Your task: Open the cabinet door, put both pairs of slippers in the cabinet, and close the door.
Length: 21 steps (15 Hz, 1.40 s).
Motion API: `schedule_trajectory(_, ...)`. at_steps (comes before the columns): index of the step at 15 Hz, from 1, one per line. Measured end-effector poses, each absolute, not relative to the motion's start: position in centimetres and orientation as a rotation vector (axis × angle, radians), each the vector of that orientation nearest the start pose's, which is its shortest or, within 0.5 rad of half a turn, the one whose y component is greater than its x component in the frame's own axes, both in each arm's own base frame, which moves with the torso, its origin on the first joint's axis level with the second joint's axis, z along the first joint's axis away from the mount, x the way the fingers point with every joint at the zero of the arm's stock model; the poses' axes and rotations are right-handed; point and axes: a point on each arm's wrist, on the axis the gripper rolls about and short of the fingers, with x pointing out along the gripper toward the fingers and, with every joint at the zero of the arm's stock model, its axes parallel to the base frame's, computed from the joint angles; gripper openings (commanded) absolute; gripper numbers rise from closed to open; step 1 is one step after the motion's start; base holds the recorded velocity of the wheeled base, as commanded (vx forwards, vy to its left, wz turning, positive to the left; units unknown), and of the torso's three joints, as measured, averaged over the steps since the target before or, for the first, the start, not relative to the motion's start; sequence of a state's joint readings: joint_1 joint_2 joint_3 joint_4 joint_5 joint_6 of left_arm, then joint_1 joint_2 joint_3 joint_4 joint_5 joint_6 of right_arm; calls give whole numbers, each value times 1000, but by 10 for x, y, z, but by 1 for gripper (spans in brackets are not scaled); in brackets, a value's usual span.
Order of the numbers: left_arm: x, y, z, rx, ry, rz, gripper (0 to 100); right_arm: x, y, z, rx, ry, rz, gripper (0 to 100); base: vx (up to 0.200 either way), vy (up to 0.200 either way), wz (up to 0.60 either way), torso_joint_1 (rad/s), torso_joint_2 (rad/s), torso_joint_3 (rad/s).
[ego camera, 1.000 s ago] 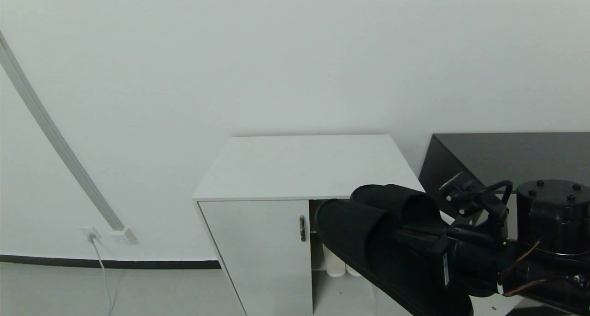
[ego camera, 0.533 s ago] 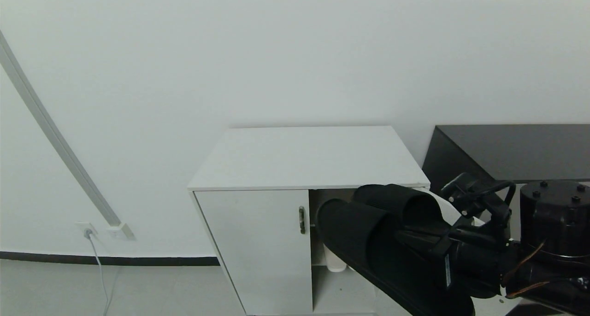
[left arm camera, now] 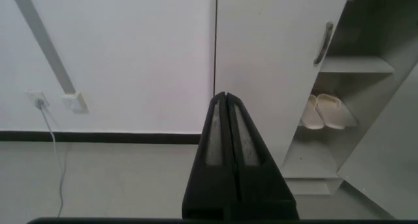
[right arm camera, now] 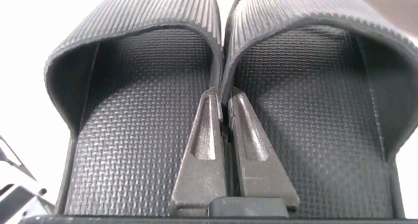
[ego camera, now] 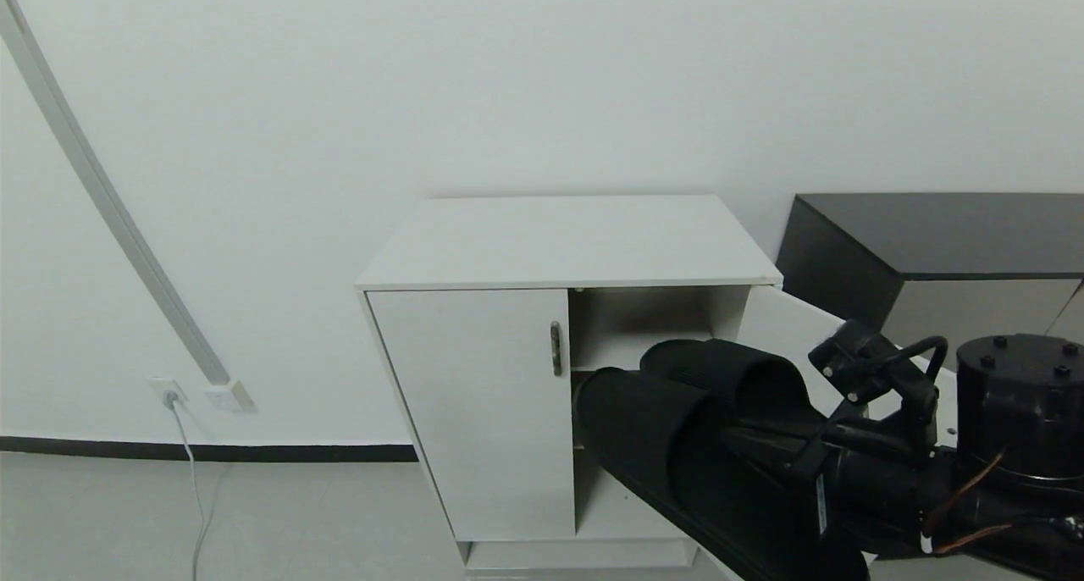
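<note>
Logged right gripper point(right arm camera: 228, 142) nearest, in right wrist view. Found its fingers point(right arm camera: 204, 145) nipped almost together on the two touching inner side walls of the black slippers point(right arm camera: 144, 132), one finger inside each shoe. Found the pair side by side, footbeds up, toes pointing away from the wrist.

Saw same black slippers point(ego camera: 677, 428) in head view, held in air before the open right half of the cabinet point(ego camera: 559, 242), toes towards the opening, roughly level with the middle shelf point(left arm camera: 356, 64). Cannot tell whether toes have crossed the cabinet's front edge.

Logged left gripper point(left arm camera: 226, 103) in left wrist view. Found its fingers pressed flat together with nothing between them. Noted it held in air, pointed towards the cabinet and well apart from it.

Noted cabinet as white, standing against the wall. Found left door point(ego camera: 474, 403) shut, with an upright metal handle point(ego camera: 555, 349) at its inner edge. Found right door point(ego camera: 788, 335) swung out to the right.

Spotted white slippers point(left arm camera: 328, 112) inside, side by side on a lower shelf, under the middle shelf.

Farther off, noted black table point(ego camera: 931, 225) just beside the cabinet on the right. Noted wall socket point(ego camera: 167, 390) to the left with a cable point(ego camera: 196, 496) hanging to the floor, and a slanting grey conduit point(ego camera: 110, 183) on the wall above it.
</note>
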<state>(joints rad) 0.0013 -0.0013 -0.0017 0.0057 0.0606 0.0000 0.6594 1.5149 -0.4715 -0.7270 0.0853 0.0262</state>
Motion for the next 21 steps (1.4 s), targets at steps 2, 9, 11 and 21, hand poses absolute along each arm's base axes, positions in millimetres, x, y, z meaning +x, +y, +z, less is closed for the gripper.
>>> schedule_trajectory(2, -23, 1, 75, 0, 3, 62, 0, 184, 144, 154, -68, 322, 730, 0, 0, 0, 0, -4, 28, 13)
schedule_trajectory(9, -23, 1, 75, 0, 3, 64, 0, 184, 145, 153, -86, 321, 738, 0, 0, 0, 0, -71, 184, 107)
schedule_trajectory(11, -23, 1, 75, 0, 3, 64, 0, 184, 145, 153, -87, 322, 738, 0, 0, 0, 0, -188, 498, 308)
schedule_trajectory(21, -23, 1, 75, 0, 3, 64, 0, 185, 147, 150, -90, 333, 740, 0, 0, 0, 0, -158, 486, 325)
